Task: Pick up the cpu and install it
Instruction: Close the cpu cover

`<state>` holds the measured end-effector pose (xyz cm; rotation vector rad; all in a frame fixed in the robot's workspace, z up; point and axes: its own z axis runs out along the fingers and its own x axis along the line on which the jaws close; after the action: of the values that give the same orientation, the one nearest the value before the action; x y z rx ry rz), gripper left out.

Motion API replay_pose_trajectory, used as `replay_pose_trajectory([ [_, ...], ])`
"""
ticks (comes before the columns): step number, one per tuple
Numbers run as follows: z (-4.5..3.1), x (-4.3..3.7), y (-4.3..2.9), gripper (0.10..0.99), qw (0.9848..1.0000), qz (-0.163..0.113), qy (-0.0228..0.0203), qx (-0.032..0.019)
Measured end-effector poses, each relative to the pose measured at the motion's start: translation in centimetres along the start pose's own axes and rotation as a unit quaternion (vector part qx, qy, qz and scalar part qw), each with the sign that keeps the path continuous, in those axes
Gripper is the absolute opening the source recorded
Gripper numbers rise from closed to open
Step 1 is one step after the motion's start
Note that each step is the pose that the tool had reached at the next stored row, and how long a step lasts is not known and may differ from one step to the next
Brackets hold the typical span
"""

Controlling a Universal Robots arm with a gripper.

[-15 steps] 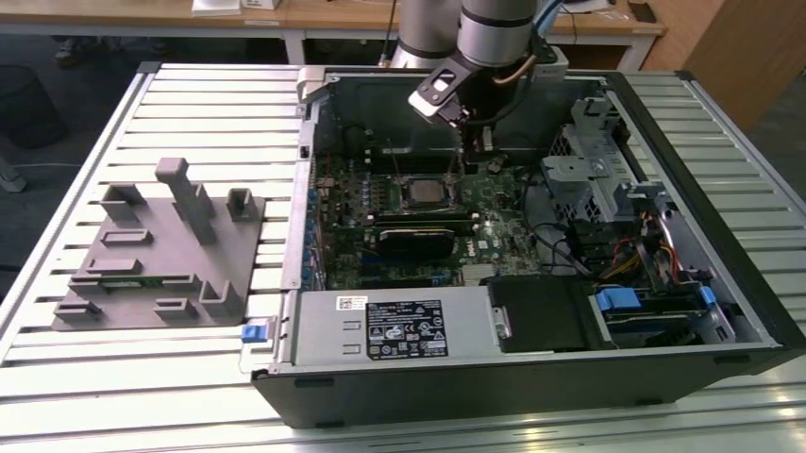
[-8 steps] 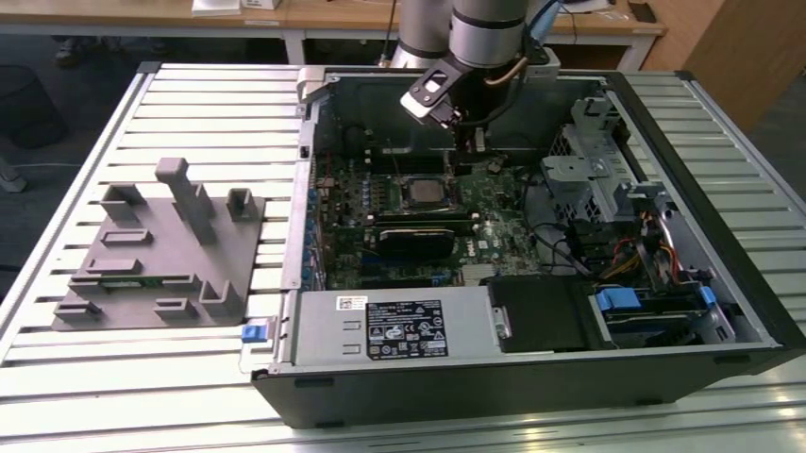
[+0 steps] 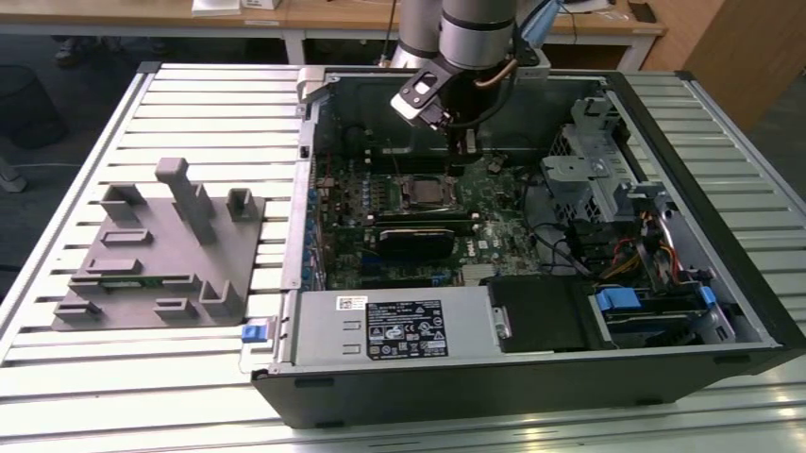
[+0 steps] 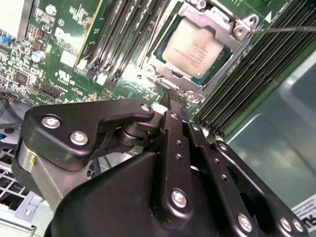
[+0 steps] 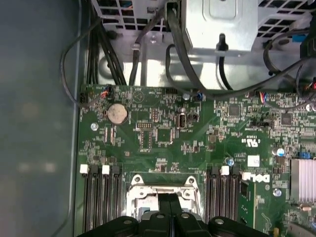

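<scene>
The cpu [image 4: 193, 45], a small square chip with a pale silvery top, lies flat inside the metal-framed socket [image 4: 237, 29] on the green motherboard [image 3: 485, 212]. In the exterior view the cpu [image 3: 425, 194] shows in the middle of the open computer case. My gripper [image 3: 463, 151] hangs just above the board, beside the socket on its far side. In both wrist views its black fingers [image 5: 170, 202] are pressed together with nothing between them. The fingertips [image 4: 177, 96] stand clear of the chip, a little off the socket's edge. The socket frame [image 5: 163, 185] sits just past the fingers.
Black memory slots [image 5: 101, 197] flank the socket on both sides. Cables [image 5: 148, 44] and a metal drive cage [image 3: 592, 160] crowd one end of the case. A grey box with a white label [image 3: 391, 326] lies at the case's near side. A grey plastic holder [image 3: 164, 255] stands on the slatted table.
</scene>
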<state>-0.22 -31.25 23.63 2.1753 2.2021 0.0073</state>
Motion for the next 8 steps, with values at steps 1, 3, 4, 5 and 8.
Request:
replay_pose_trajectory([
  [1, 0.02, 0.00, -0.17, 0.106, 1.0000, 0.000, 0.0000, 0.0000],
  [3, 0.06, 0.00, -0.55, 0.106, 1.0000, 0.000, -0.0001, 0.0000],
  [4, 0.10, -0.01, -0.79, 0.106, 1.0000, 0.000, -0.0001, 0.0001],
  [5, 0.14, -0.03, -1.00, 0.106, 1.0000, 0.000, 0.0000, 0.0000],
  [8, 0.22, -0.09, -1.32, 0.106, 1.0000, 0.000, 0.0000, 0.0000],
])
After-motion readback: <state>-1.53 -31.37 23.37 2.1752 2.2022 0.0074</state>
